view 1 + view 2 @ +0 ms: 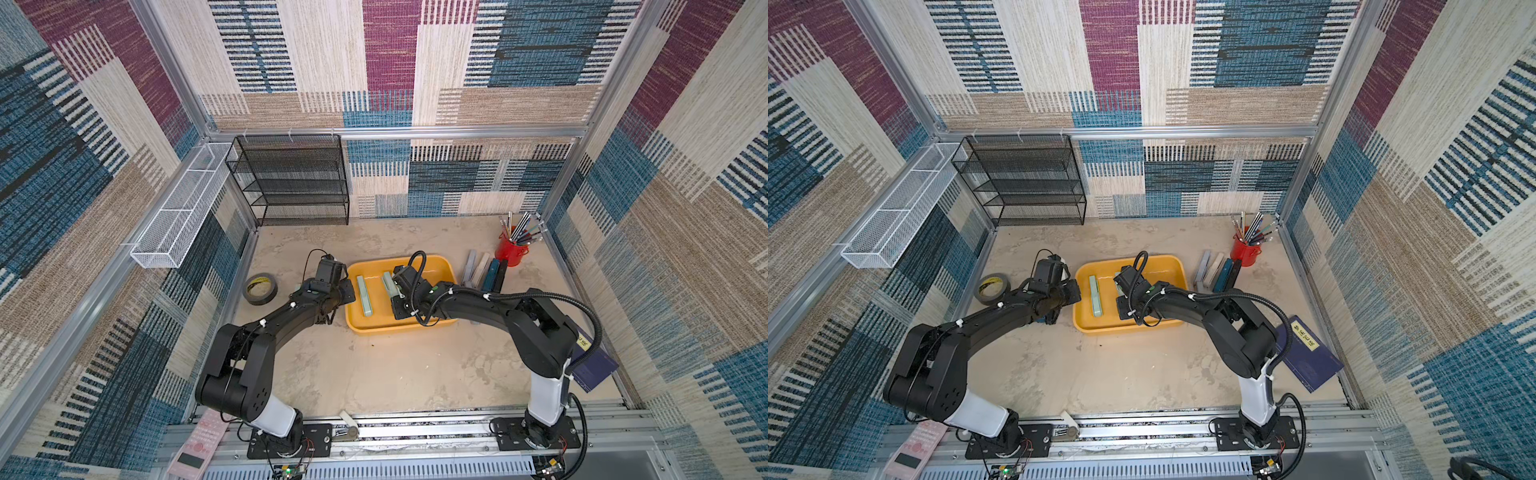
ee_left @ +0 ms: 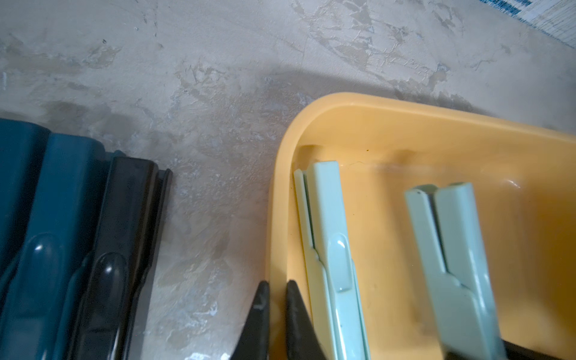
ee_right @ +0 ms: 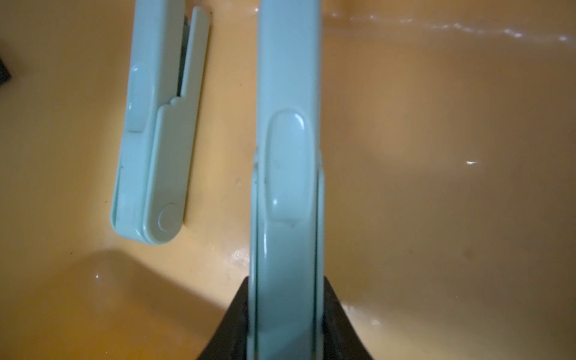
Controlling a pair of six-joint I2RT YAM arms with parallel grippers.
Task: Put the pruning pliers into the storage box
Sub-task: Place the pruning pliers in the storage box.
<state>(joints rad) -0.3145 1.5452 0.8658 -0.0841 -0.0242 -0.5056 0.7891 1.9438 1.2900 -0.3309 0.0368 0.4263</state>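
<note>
Right gripper (image 3: 285, 282) was clamped on a pale green bar-shaped pruning plier (image 3: 286, 124), held inside the shallow yellow-orange plastic storage box (image 3: 436, 156). Could not tell whether it touched the box floor. A second pale green plier (image 3: 156, 140) lay flat on the box floor beside it, apart, on the left arm's side. Left gripper (image 2: 277, 285) had its fingers closed on the box's left rim. Teal and black pliers (image 2: 78, 233) lay side by side on the mottled beige surface (image 2: 218, 93) just outside that rim. In both top views, a row of grey, cream, teal and black pliers (image 1: 486, 272) sat on the surface right of the box, near a red pen cup (image 1: 511, 251).
</note>
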